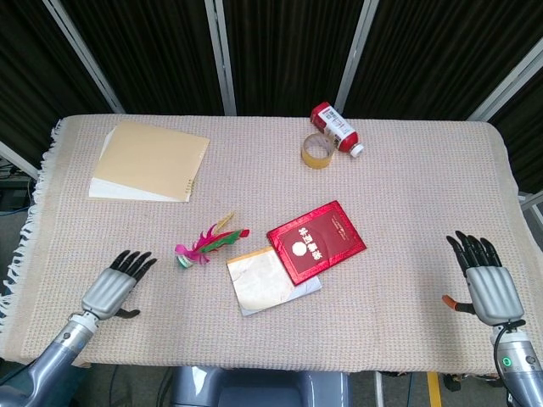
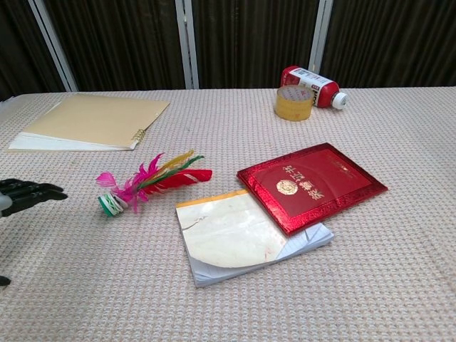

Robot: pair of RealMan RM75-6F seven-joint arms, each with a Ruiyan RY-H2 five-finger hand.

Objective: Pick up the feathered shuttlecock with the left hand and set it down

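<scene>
Two hands show, & both hold nothing; the left hand (image 1: 113, 287) is raised over the front-left part of the table (image 1: 407, 212), fingers (image 1: 136, 259) apart & pointing up the table; the right hand (image 1: 486, 284) is far off at the front-right edge, fingers spread too, not part of this job.

The feathered shuttlecock (image 1: 206, 247) lies flat on its side on the cloth, near the middle-left; its round white-green base (image 2: 110, 204) points to the left hand & the pink, yellow, green & red feathers fan out the other way, toward the notepad (image 1: 270, 280); the red feather tip is just beside the pad's corner, can't tell if it touches.

What could go wrong, I think: the toy is light & low, so fingers coming in flat may just push it along the cloth & it slides away; a pinch on the soft feathers may bend them or slip off, so the base looks like the safer spot; a wide reach may bump the notepad or the red booklet (image 1: 316, 241) on top of it.

Vs. the fingers: the toy is ahead of the left fingertips & a bit to the right, near but apart, no touch; in the chest view the dark fingertips (image 2: 32, 192) look level w/ the base, w/ bare cloth between.
</scene>
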